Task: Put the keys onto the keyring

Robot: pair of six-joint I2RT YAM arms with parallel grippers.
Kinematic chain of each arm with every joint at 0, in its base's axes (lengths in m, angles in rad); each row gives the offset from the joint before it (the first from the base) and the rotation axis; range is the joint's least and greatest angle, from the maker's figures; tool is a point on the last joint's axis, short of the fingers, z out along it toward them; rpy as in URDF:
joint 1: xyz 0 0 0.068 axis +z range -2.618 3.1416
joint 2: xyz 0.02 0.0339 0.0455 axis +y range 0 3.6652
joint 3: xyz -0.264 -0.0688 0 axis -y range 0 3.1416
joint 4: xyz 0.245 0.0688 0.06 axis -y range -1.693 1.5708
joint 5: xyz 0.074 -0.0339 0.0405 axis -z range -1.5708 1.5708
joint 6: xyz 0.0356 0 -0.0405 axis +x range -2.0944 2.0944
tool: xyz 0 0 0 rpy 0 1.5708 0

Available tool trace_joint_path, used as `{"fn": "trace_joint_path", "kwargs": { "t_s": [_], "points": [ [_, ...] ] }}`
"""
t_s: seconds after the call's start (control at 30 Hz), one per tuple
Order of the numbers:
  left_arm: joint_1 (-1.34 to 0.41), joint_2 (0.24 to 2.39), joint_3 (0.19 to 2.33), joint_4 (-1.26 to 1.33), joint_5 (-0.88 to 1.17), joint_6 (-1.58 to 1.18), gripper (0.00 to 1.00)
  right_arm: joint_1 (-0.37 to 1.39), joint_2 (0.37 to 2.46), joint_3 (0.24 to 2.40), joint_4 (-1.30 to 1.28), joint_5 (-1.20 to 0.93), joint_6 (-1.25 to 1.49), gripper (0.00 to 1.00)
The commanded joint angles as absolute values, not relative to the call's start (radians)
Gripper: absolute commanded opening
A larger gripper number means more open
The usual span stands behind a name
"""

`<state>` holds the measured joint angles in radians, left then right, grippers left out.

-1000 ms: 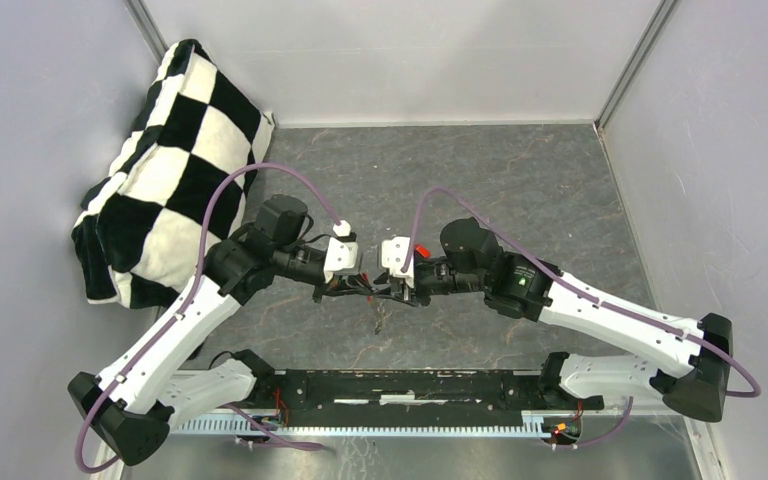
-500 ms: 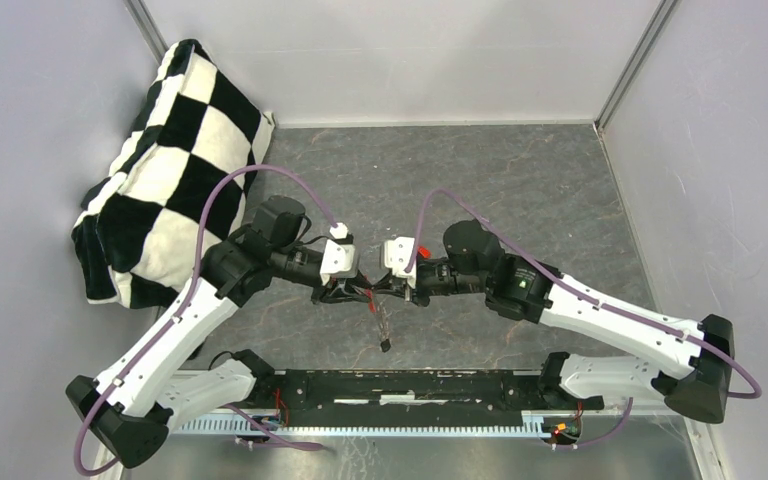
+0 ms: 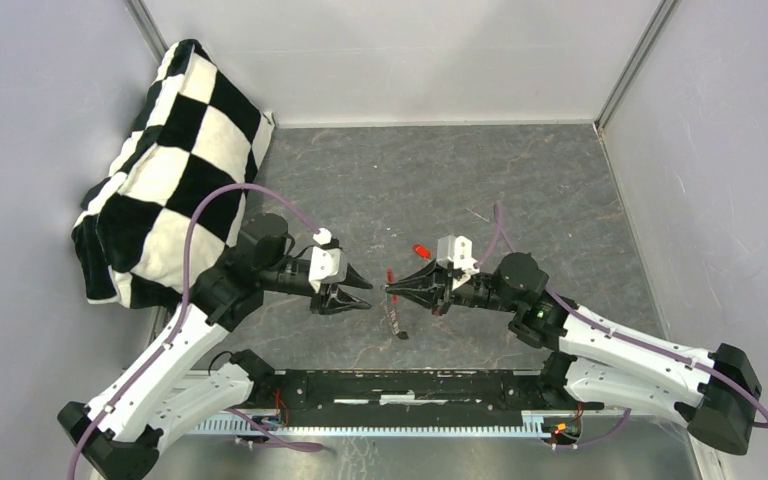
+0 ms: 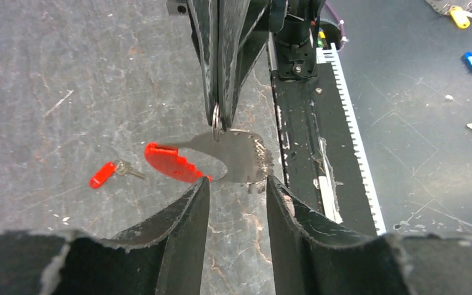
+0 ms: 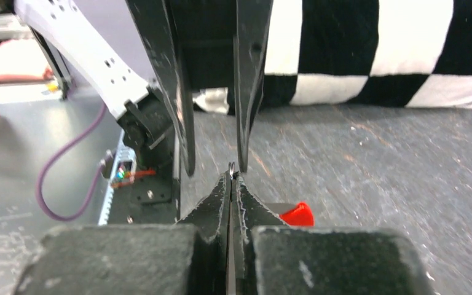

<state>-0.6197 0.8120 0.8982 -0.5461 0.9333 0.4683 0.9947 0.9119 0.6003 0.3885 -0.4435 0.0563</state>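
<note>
Top view: left pincer (image 3: 368, 296) parted, empty. Right pincer (image 3: 391, 290) clamped on keyring (image 3: 396, 318), which dangles over table (image 3: 520, 180). Red-headed key (image 3: 421, 250) lies on table nearby.
Left wrist: keyring (image 4: 243, 157) hangs just beyond the parted left pincer (image 4: 237, 181).
Right wrist: right pincer (image 5: 232, 181) closed on keyring (image 5: 298, 214).

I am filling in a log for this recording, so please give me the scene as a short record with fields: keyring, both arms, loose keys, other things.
Keyring: hangs by its thin ring from the right jaws
Right gripper: jaws shut on the ring
Left gripper: jaws open, empty, facing the right one, the keyring just ahead
Red key: lies alone on the table, not on the ring
Other: checkered cushion at the far left
</note>
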Motion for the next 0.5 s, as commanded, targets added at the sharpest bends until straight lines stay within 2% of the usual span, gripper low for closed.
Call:
{"fn": "trace_joint_path", "kwargs": {
  "t_s": [0.0, 0.23, 0.47],
  "points": [
    [-0.625, 0.822, 0.85, -0.408, 0.973, 0.356, 0.45, 0.989, 0.889, 0.558, 0.693, -0.462, 0.213, 0.0],
    [-0.624, 0.841, 0.842, -0.239, 0.963, 0.259, 0.43, 0.988, 0.926, 0.502, 0.839, -0.459, 0.306, 0.01],
    [-0.624, 0.838, 0.827, -0.119, 1.035, 0.136, 0.42, 0.988, 0.949, 0.479, 0.904, -0.434, 0.329, 0.01]
  ]
}}
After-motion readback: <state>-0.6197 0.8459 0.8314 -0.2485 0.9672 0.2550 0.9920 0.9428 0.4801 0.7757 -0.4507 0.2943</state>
